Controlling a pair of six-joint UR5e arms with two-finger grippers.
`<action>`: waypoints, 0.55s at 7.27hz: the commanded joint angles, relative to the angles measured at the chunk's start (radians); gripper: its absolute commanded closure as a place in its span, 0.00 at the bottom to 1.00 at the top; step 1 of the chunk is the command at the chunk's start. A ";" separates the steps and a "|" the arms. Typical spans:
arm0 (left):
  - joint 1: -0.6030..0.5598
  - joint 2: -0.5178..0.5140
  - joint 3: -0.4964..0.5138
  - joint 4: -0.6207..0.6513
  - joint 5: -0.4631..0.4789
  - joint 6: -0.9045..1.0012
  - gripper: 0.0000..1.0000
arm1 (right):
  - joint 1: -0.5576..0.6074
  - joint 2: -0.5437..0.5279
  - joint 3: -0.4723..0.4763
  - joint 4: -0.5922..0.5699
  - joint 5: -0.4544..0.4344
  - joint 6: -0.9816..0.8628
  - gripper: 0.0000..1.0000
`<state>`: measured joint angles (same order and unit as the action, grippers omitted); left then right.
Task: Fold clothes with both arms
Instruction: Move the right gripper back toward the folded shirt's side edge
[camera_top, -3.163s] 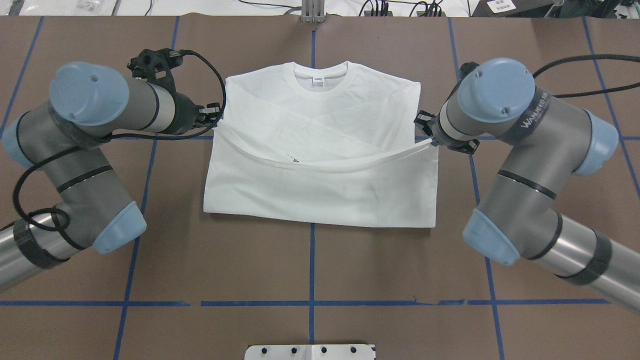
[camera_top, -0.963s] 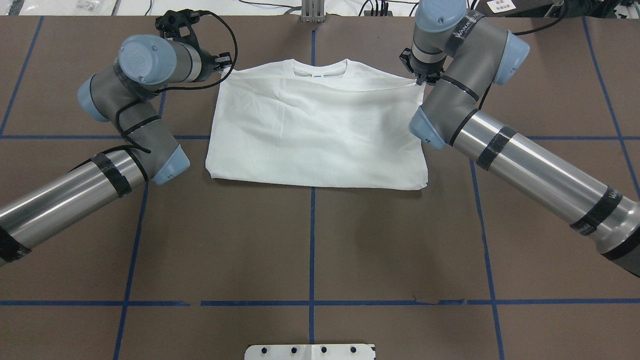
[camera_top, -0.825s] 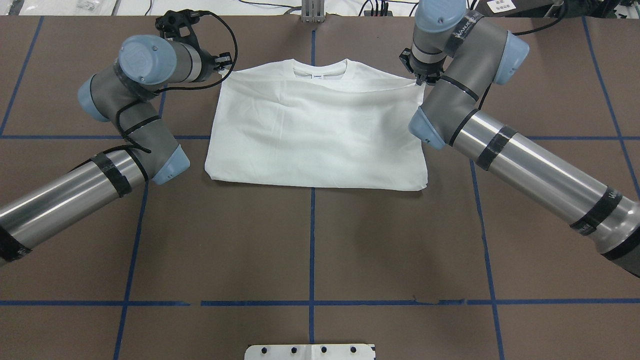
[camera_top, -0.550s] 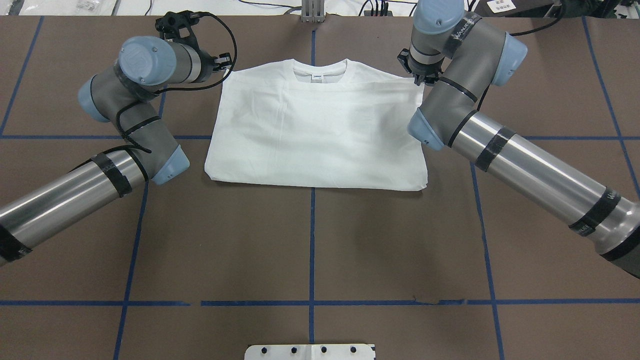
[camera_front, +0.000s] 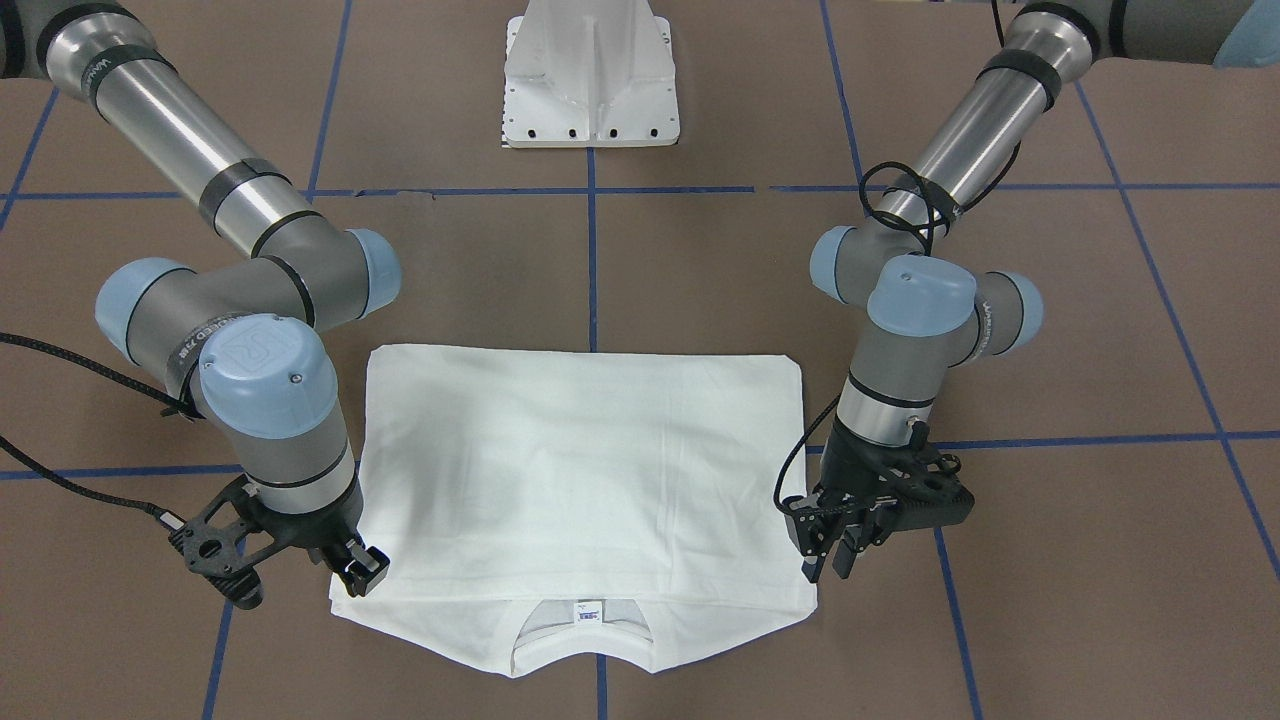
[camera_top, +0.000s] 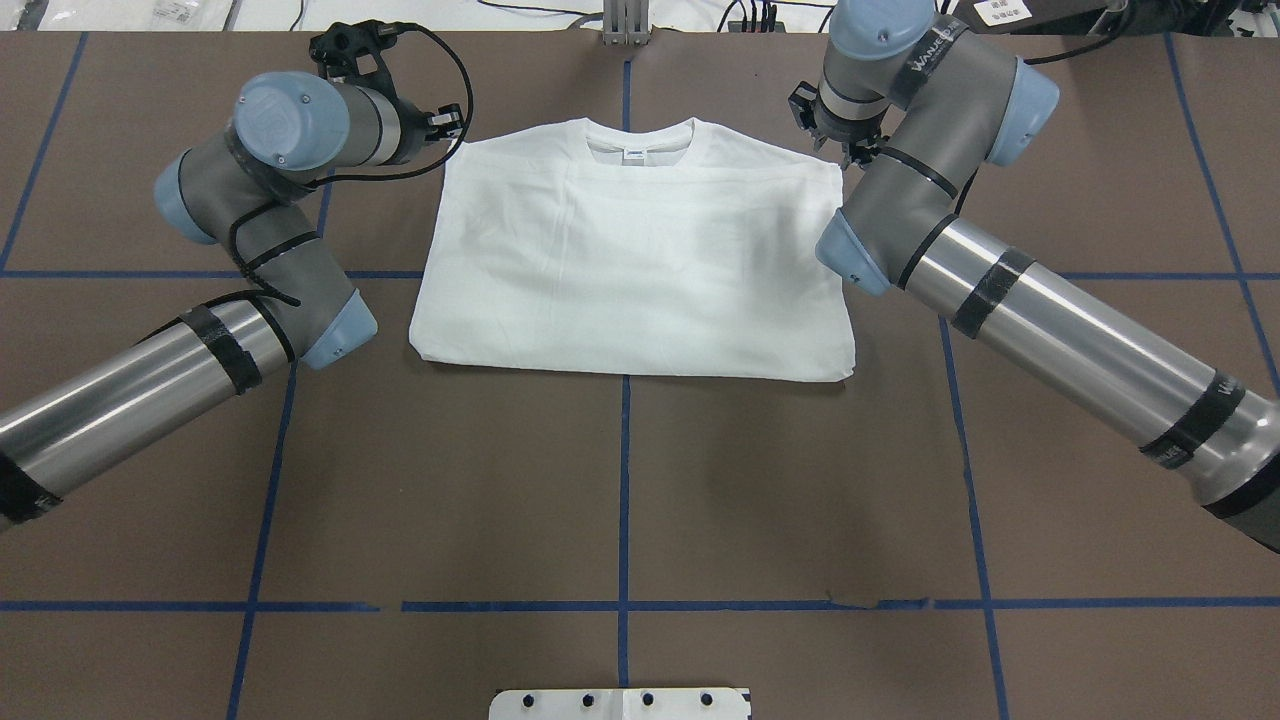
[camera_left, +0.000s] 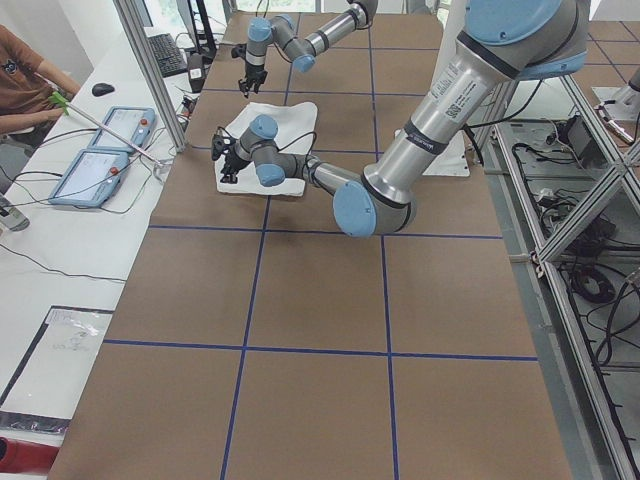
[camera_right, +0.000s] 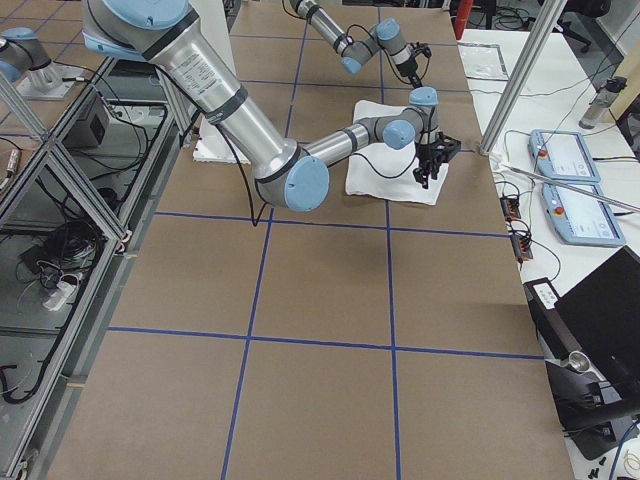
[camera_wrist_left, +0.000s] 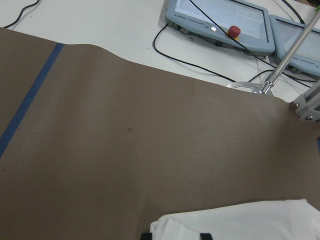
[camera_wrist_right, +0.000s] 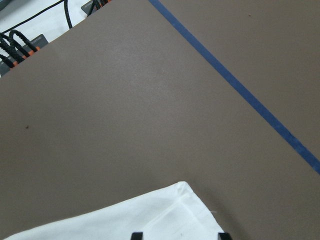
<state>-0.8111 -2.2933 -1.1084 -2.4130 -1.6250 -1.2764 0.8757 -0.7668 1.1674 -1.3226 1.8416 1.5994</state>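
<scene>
T-shirt (camera_front: 585, 480) between left hand (camera_front: 828, 565), right hand (camera_front: 365, 578)

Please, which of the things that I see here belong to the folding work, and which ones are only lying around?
Belong to the job:
- white T-shirt, folded flat on the table
- left gripper
- right gripper

Only lying about:
- control pendants beyond the table edge
- black cables
- white pedestal base

Left arm (camera_top: 120, 400) and right arm (camera_top: 1080, 350) showing silver tubes with black bands, grey joints wearing light-blue caps, black cables (camera_front: 60, 365) trailing behind open-frame left gripper (camera_front: 828, 562) and right gripper (camera_front: 362, 577), white lettering marking grey housing behind the latter.
</scene>
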 joint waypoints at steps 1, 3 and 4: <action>-0.002 0.003 -0.004 -0.001 -0.001 0.000 0.56 | -0.021 -0.133 0.201 0.000 0.062 0.093 0.24; 0.000 0.005 -0.005 -0.001 0.000 0.002 0.56 | -0.125 -0.317 0.470 0.002 0.054 0.238 0.21; 0.000 0.005 -0.005 -0.001 0.001 0.002 0.56 | -0.161 -0.375 0.562 0.002 0.048 0.311 0.20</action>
<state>-0.8121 -2.2891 -1.1133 -2.4144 -1.6250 -1.2749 0.7635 -1.0540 1.5939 -1.3206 1.8946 1.8198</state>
